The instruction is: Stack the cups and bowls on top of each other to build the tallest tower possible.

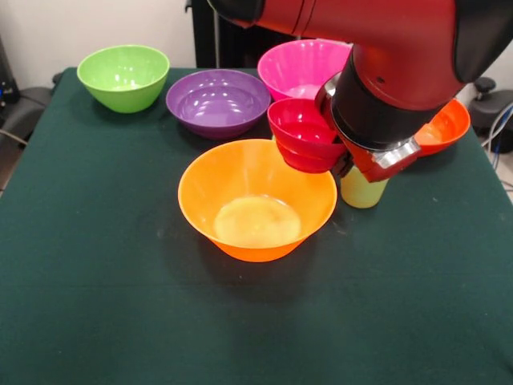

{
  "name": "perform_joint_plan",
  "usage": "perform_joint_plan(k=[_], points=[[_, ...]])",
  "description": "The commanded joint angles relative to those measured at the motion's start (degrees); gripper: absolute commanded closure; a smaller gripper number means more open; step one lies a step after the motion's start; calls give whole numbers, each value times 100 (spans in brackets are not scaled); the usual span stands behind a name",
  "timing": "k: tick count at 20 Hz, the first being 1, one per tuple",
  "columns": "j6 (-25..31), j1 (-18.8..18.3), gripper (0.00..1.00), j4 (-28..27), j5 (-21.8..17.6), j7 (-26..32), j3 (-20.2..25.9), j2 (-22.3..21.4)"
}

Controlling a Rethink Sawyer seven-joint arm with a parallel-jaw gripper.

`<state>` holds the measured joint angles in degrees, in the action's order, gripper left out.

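Right, sweeping right to left from my side of things: the lime bowl (124,76) sits well off to the right of my claw (346,164), then the purple bowl (218,102), with the big orange bowl (256,200) just beside and below. The small red bowl (303,135) hangs tilted right at my claw, mouth tipped up and leftward, and the pink bowl (300,68) is behind it. Under my claw stands the yellow-green cup (362,191), long axis upright. The red-orange bowl (445,126) peeks out to the left. My own wrist hides the claw, so I cannot tell if it is clamped or apart. My worry: that tilt. Set down crooked, the red bowl could slide off the narrow cup or topple it.
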<state>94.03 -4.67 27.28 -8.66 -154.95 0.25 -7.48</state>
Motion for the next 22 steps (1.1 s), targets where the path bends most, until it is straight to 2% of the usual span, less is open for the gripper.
perform_joint_plan(k=[1,10,22], points=[[-264,67,100,319,77,-477,175,30],[57,9,100,-197,159,-686,202,298],[156,-131,100,-606,524,-983,205,571]])
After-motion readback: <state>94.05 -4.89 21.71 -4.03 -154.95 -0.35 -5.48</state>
